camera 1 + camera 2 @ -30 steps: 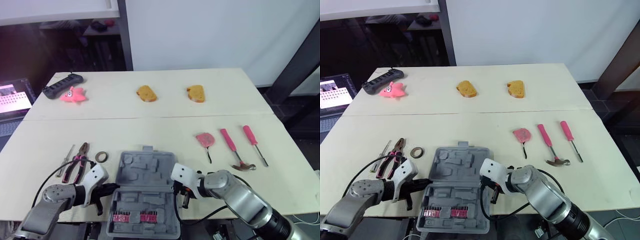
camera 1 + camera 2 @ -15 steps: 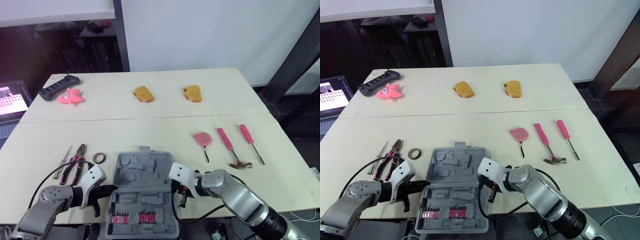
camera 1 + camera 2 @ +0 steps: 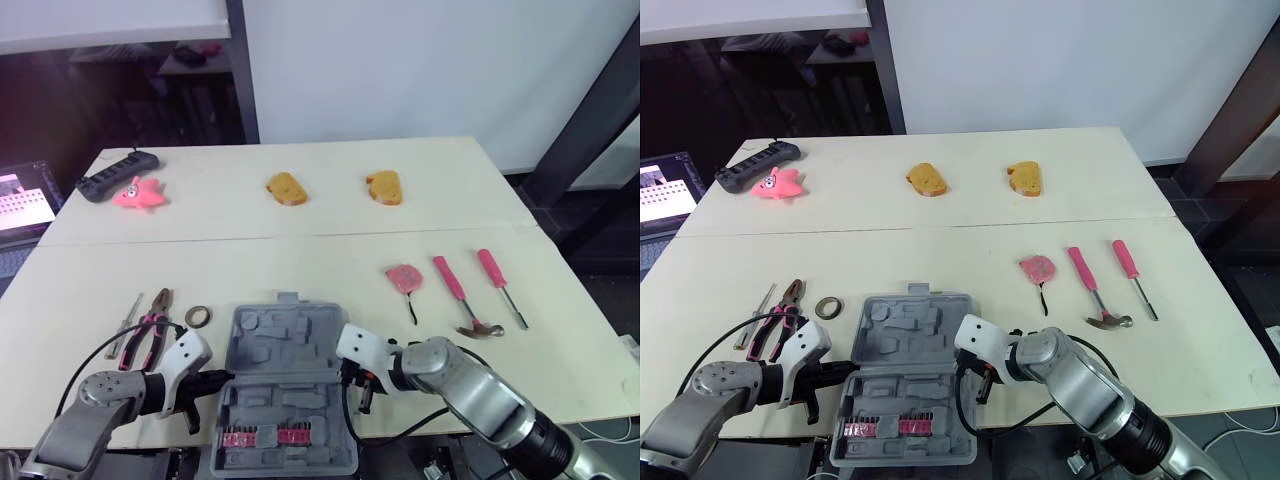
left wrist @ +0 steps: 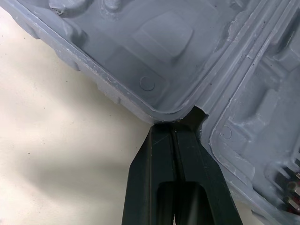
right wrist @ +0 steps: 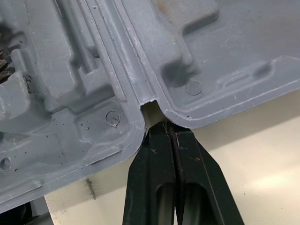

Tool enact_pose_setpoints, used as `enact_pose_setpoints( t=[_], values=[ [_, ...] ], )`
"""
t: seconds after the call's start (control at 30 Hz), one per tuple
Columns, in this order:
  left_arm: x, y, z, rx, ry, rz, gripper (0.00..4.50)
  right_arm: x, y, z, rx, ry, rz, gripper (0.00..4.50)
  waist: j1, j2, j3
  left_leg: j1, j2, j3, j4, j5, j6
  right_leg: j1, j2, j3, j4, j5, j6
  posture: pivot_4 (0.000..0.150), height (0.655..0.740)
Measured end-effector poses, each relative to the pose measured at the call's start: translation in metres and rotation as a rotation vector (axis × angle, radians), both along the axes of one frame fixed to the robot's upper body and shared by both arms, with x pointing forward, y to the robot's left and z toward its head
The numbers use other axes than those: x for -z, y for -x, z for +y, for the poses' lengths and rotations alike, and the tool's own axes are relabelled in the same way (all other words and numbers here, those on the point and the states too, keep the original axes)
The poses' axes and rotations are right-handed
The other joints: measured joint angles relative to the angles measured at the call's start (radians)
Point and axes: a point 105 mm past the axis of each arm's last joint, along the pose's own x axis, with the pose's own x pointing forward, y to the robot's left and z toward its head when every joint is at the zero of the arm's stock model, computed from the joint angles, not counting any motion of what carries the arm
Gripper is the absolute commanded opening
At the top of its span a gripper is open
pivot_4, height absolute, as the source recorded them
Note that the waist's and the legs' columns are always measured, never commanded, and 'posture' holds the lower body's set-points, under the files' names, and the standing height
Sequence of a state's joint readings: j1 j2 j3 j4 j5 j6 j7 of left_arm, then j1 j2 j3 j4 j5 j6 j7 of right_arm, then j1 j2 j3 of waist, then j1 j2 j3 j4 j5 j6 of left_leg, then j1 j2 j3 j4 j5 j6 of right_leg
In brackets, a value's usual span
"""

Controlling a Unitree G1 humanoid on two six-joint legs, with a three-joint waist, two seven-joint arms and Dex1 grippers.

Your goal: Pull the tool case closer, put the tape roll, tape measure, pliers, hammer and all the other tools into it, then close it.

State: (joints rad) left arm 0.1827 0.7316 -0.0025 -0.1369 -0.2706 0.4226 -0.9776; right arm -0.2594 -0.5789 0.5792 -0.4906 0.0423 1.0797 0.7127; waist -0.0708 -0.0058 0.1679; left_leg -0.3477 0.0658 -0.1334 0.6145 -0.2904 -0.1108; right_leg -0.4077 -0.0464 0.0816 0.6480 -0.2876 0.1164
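Left eye view has the tool case point(image 3: 285, 385) lying open and flat at the near edge of the bench point(image 3: 300, 215). Its lid half lies farther out, and its bit-holding half seems to hang slightly over the edge. The case is bracketed at its hinge line. The left claw point(image 4: 174, 133) has its fingers clenched together with the tips nosed into the hinge notch on that side. The right claw point(image 5: 169, 129), likewise pinched closed on nothing, sits in the opposite notch. Hooking both notches probably lets the case be dragged evenly without twisting.

Both forearms lie low over the bench and point inward at each other. Pliers point(image 3: 155, 325) and tape roll point(image 3: 200, 315) wait just left of the case. Tape measure point(image 3: 405, 277) and hammer point(image 3: 462, 297) lie close together on the right.
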Motion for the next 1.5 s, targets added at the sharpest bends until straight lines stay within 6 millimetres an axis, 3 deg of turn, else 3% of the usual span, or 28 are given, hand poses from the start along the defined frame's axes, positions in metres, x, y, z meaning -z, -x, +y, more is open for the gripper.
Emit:
enact_pose_setpoints(
  t=[0.17,0.37,0.5,0.6,0.63,0.7,0.83,0.93,1.1,1.2,1.5],
  values=[
    [-0.002,0.003,0.017,0.002,-0.026,0.008,0.00,0.000,-0.001,-0.013,0.058,-0.055,-0.002,0.07,0.002,-0.001,0.001,-0.001,0.000,0.000,0.000,0.000,0.000,-0.001,0.000,0.000,0.000,0.000,0.000,0.150,0.7400],
    [-0.006,0.009,0.040,-0.026,-0.014,0.009,0.00,-0.009,-0.004,-0.058,0.141,-0.086,-0.044,0.07,0.001,-0.002,0.005,-0.007,0.000,0.001,0.000,0.000,0.000,-0.006,0.000,0.000,-0.001,0.001,-0.003,0.150,0.7400],
    [-0.019,0.018,0.066,-0.067,0.040,0.006,0.00,-0.029,0.003,-0.082,0.145,-0.188,-0.096,0.07,0.002,-0.006,0.013,-0.011,0.000,0.001,-0.001,0.000,0.000,-0.011,0.000,0.000,0.000,0.002,-0.004,0.150,0.7400],
    [-0.045,0.022,0.097,-0.122,0.061,-0.018,0.00,-0.057,0.009,-0.108,0.168,-0.293,-0.168,0.96,0.013,-0.012,0.022,-0.013,0.000,0.001,0.000,0.000,0.000,-0.011,0.000,0.000,0.000,0.002,-0.004,0.150,0.7400],
    [-0.055,0.022,0.111,-0.153,0.051,-0.030,0.26,-0.068,0.009,-0.121,0.193,-0.314,-0.202,1.41,0.017,-0.013,0.024,-0.013,0.000,0.001,0.000,0.000,0.000,-0.011,-0.001,0.000,-0.001,0.002,-0.004,0.150,0.7400],
    [-0.074,0.022,0.141,-0.232,0.024,-0.058,0.86,-0.082,0.013,-0.153,0.255,-0.321,-0.252,2.39,0.025,-0.014,0.026,-0.012,0.000,0.003,0.001,0.000,0.000,-0.011,-0.001,0.000,-0.001,0.002,-0.005,0.150,0.7400],
    [-0.095,0.033,0.211,-0.466,-0.068,-0.096,2.87,-0.092,0.033,-0.223,0.403,-0.268,-0.287,4.41,0.026,-0.015,0.028,-0.012,0.000,0.004,-0.001,0.000,0.000,-0.012,-0.001,0.000,-0.002,0.001,-0.005,0.150,0.7400],
    [-0.100,0.046,0.251,-0.627,-0.129,-0.120,4.40,-0.092,0.046,-0.260,0.488,-0.244,-0.298,4.50,0.021,-0.015,0.029,-0.012,0.000,0.006,-0.002,0.000,0.000,-0.013,-0.001,0.001,-0.001,0.001,-0.006,0.150,0.7400],
    [-0.099,0.066,0.284,-0.775,-0.217,-0.136,4.46,-0.088,0.059,-0.293,0.561,-0.199,-0.308,4.50,0.001,-0.015,0.029,-0.011,0.000,0.007,-0.002,0.000,0.000,-0.013,-0.001,0.002,0.000,0.001,-0.006,0.150,0.7400],
    [-0.094,0.071,0.289,-0.804,-0.234,-0.122,4.46,-0.079,0.066,-0.305,0.604,-0.171,-0.292,4.50,0.001,-0.014,0.029,-0.010,0.000,0.007,-0.002,0.000,0.000,-0.013,-0.001,0.002,0.001,0.001,-0.006,0.150,0.7400],
    [-0.086,0.064,0.283,-0.759,-0.241,-0.106,4.46,-0.070,0.061,-0.298,0.614,-0.194,-0.300,4.50,0.002,-0.014,0.028,-0.010,0.000,0.007,-0.002,0.000,-0.001,-0.012,-0.001,0.003,0.002,0.002,-0.006,0.150,0.7400]
  ],
)
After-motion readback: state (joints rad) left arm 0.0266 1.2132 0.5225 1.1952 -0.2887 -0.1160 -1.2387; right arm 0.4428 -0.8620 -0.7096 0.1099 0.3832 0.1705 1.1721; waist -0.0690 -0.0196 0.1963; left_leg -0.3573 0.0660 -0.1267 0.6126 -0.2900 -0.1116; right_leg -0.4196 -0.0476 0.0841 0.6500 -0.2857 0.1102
